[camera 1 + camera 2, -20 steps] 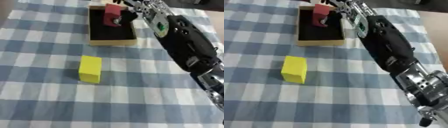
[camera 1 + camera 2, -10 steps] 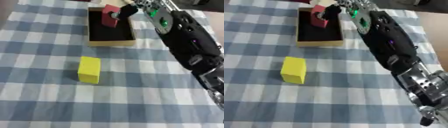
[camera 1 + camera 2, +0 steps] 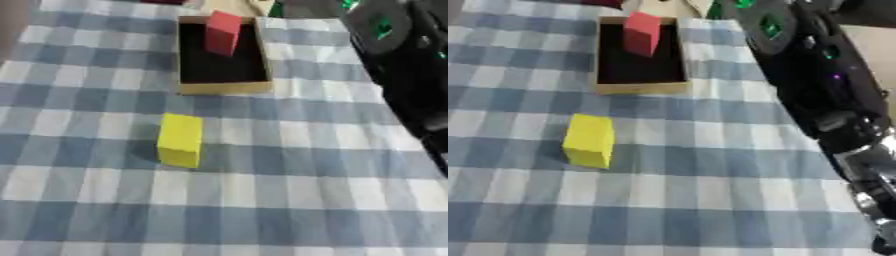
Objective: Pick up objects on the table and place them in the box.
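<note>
- Toward twelve o'clock on the blue-and-white checked tablecloth (image 3: 289, 165) sat the box (image 3: 224, 88), a shallow tan tray with a black floor, its long side running away from the camera.
- Inside the box, at its far end, stood a red block (image 3: 641, 34); it leaned a little and covered part of the far wall, and whether it rested flat on the floor could not be told.
- At about seven o'clock from the box, well apart from it, a yellow block (image 3: 180, 140) stood upright on the cloth, casting a shadow to its left, with nothing touching it.
- From the three o'clock side the robot's right arm (image 3: 815, 85) reached up the right edge of the table, black with small green and purple lights, its silver joints showing near five o'clock in the right eye view.
- The arm's far end ran out of view at about one o'clock, beside the box's far right corner; the right hand itself could not be made out there, so whether its fingers were apart or together could not be told.
- The left hand showed in neither view.
- Beyond the arm, at about two o'clock, a bare pale strip of surface (image 3: 229, 6) lay past the cloth's edge.
</note>
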You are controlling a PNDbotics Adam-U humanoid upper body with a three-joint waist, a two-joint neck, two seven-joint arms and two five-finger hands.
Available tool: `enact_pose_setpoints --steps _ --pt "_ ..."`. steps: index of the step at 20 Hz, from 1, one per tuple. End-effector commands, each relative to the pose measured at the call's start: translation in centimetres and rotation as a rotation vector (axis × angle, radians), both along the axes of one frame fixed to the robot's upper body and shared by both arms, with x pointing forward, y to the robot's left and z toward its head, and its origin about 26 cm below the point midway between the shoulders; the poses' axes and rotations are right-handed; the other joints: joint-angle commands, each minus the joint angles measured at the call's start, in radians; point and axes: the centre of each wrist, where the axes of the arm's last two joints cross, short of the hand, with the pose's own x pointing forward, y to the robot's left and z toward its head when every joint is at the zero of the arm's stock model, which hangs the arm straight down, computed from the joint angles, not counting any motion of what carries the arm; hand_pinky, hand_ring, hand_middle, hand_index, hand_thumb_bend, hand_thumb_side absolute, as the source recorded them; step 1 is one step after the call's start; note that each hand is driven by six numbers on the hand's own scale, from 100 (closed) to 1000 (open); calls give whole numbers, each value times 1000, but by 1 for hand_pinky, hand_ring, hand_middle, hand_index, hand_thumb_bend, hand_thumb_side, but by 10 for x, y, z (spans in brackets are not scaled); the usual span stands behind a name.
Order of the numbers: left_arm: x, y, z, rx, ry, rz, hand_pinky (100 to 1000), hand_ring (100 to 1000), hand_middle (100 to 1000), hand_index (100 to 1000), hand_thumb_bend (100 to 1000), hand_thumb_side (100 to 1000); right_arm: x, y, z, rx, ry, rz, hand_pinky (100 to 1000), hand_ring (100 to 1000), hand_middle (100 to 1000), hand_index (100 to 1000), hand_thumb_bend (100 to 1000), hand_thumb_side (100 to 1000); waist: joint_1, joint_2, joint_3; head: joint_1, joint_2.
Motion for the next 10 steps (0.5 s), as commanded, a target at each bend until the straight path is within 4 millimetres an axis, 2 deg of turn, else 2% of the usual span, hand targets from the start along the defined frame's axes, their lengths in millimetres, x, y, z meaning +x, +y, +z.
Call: enact_pose_setpoints --steps 1,2,3,7,10 --pt "-4 -1 23 209 40 79 661 675 669 889 168 939 -45 -10 23 47 -135 58 832 888 675 842 159 613 11 -26 -5 16 -3" --pt "-4 -3 29 282 69 101 659 677 670 887 170 940 -56 -12 23 62 -157 74 833 887 675 840 139 655 12 -26 -8 20 -2" --pt "-3 -5 34 346 96 120 663 679 670 887 173 939 -66 -14 22 79 -174 88 833 886 672 840 143 621 14 -25 -10 23 0" --pt "-3 -18 52 600 216 158 668 689 678 885 174 947 -99 -23 15 180 -229 132 827 878 656 832 163 677 16 -20 -23 35 3" --pt "-2 -27 62 761 305 159 676 702 691 888 173 931 -105 -33 10 271 -267 148 825 874 653 828 190 713 19 -15 -31 41 6"
